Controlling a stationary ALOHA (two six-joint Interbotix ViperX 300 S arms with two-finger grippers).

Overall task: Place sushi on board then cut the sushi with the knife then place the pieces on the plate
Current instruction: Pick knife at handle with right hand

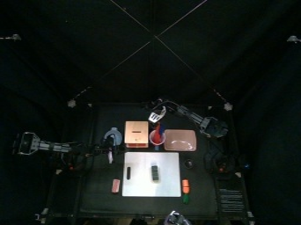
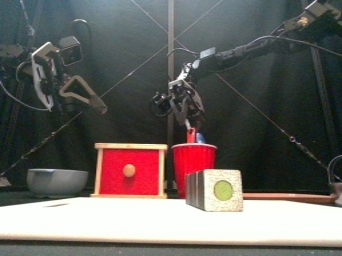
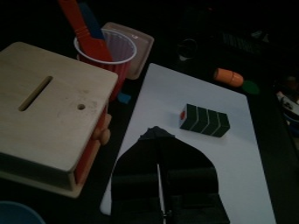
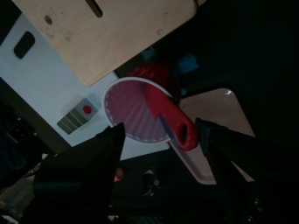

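So the sushi roll (image 1: 154, 172) is already sitting on the white board (image 1: 135, 180), waiting to be cut. The right gripper (image 4: 163, 129) is hanging over the red cup (image 2: 194, 163) just behind the board, fingers spread wide around the red knife (image 4: 159, 105), probably lining up a grab. The left gripper (image 2: 74, 90) is idling high off the board's left side. It's closed.

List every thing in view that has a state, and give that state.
Dark green toy sushi roll: uncut, lying on the white cutting board.
Red cup: upright.
Pale wooden box with red drawer front: drawer shut.
Right gripper: fingers open around the red toy knife.
Left gripper: raised, empty.
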